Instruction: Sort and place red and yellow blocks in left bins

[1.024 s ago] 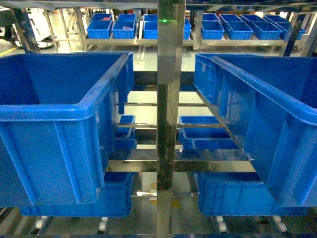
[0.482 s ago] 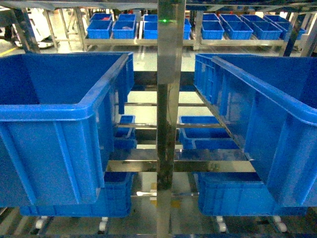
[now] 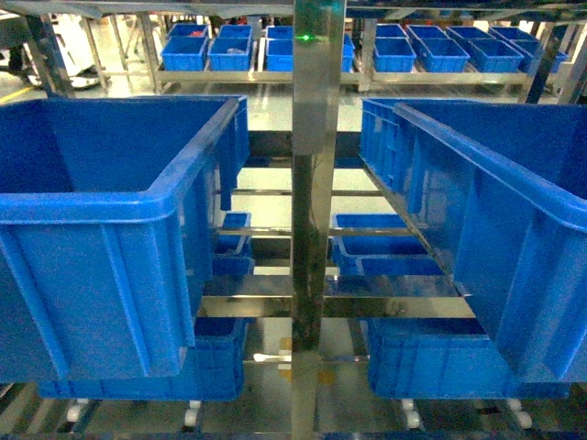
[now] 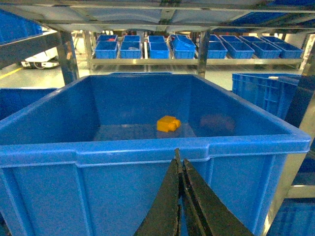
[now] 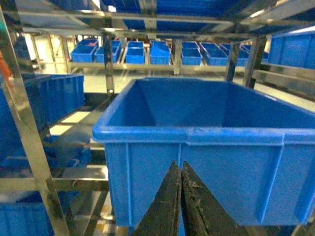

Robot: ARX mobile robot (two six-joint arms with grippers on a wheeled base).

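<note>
Right now the left gripper (image 4: 179,169) shows two dark, tapered fingers pressed together with nothing between them, their tips sitting just in front of the near rim of the large glossy blue plastic bin (image 4: 147,150) that fills the left wrist view. Outward from those tips, over the rim and down onto the far part of the bin's floor, lies the small orange-yellow plastic brick (image 4: 168,123), slightly left of the fingers' line and well apart from them, resting loose near the back wall; its longer side appears to run roughly across the view, though it is too small to be sure. A faint reddish smudge shows to its right on the right side wall, too blurred to call the red brick. The right gripper (image 5: 178,184) is likewise closed and empty, its fingertips just short of the front wall of a second large blue plastic bin (image 5: 197,135), whose visible interior shows no brick. In the head view neither gripper appears, only the two bins either side of a shiny steel upright post (image 3: 315,220). My reading is that the yellow brick is already binned on the left, and the left arm is the nearer one to it; any further move depends on locating the red brick, which these views do not clearly show.
</note>
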